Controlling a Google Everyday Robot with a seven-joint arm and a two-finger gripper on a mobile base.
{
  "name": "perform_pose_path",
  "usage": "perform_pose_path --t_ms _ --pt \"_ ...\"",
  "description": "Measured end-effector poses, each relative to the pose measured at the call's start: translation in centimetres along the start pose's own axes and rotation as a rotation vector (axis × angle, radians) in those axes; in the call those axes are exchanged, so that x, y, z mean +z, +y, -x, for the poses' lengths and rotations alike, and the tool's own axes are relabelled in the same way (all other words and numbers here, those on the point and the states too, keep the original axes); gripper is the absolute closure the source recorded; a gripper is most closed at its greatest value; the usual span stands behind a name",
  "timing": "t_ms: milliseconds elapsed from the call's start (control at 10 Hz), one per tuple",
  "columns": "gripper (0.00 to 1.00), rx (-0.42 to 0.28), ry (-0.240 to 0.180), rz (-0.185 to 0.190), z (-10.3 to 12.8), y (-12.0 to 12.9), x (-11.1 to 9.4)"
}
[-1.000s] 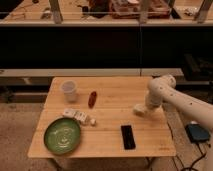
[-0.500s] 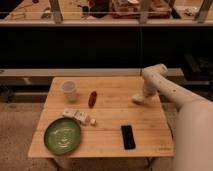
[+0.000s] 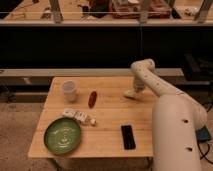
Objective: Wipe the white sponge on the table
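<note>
Off-white sponge (image 3: pixel 128 94), a small pale lump on the wooden desk (image 3: pixel 110 116), seemingly under the pincer (image 3: pixel 132 91); I cannot tell its grip.

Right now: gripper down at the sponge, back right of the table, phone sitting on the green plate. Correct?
Not quite. The phone isn't on the plate. It lies on the bare table, right of the plate in the camera view, near the front edge. The rest holds: the gripper is down at the sponge, back right of the table.
</note>
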Motion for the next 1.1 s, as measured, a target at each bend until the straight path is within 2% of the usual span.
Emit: perform_pose_path --t_ms 300,500,800,900,1100 --pt "0.97 -0.094 -0.022 0.014 4.6 0.7 0.8" --pt "0.97 -0.094 -0.033 0.009 5.0 0.5 0.7" --pt "0.97 -0.101 -0.025 0.011 4.9 0.7 0.7" --pt "0.97 -0.129 -0.017 0.009 5.1 1.3 0.6" --pt "0.97 -0.134 -0.024 0.016 5.2 1.6 0.7"
